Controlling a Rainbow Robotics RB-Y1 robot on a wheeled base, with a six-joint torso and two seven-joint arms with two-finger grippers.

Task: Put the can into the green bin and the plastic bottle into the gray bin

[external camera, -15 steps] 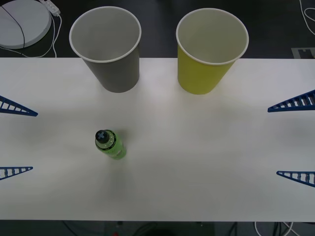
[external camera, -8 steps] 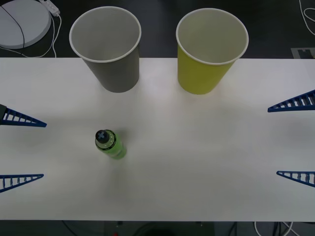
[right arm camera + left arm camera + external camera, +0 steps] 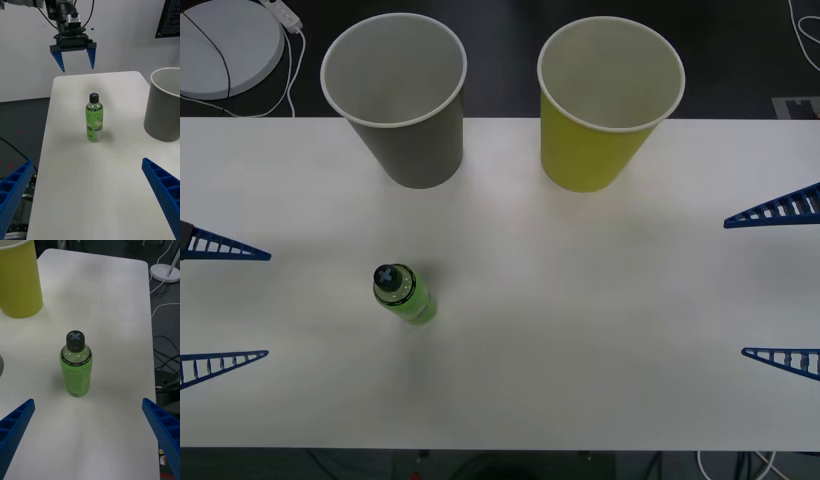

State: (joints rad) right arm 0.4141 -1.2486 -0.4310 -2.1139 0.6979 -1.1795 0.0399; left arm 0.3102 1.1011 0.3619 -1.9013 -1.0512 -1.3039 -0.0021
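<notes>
The plastic bottle (image 3: 402,292) stands upright on the white table, left of centre, with its dark cap on; it is also in the left wrist view (image 3: 75,369) and the right wrist view (image 3: 94,119). The gray bin (image 3: 395,100) stands at the back left and the green bin (image 3: 610,100) at the back right, both upright. My left gripper (image 3: 269,305) is open at the table's left edge, level with the bottle and well apart from it. My right gripper (image 3: 734,288) hangs open at the right edge, holding nothing. The can is out of view.
A white round base (image 3: 220,45) with a cable lies on the dark floor beyond the table's back left corner. More cables trail on the floor by the table's side (image 3: 165,356). Bare tabletop (image 3: 580,320) spreads between the bottle and the right gripper.
My left gripper has shifted a little to the right, toward the bottle, still open. The bottle, both bins and the right gripper have not moved.
</notes>
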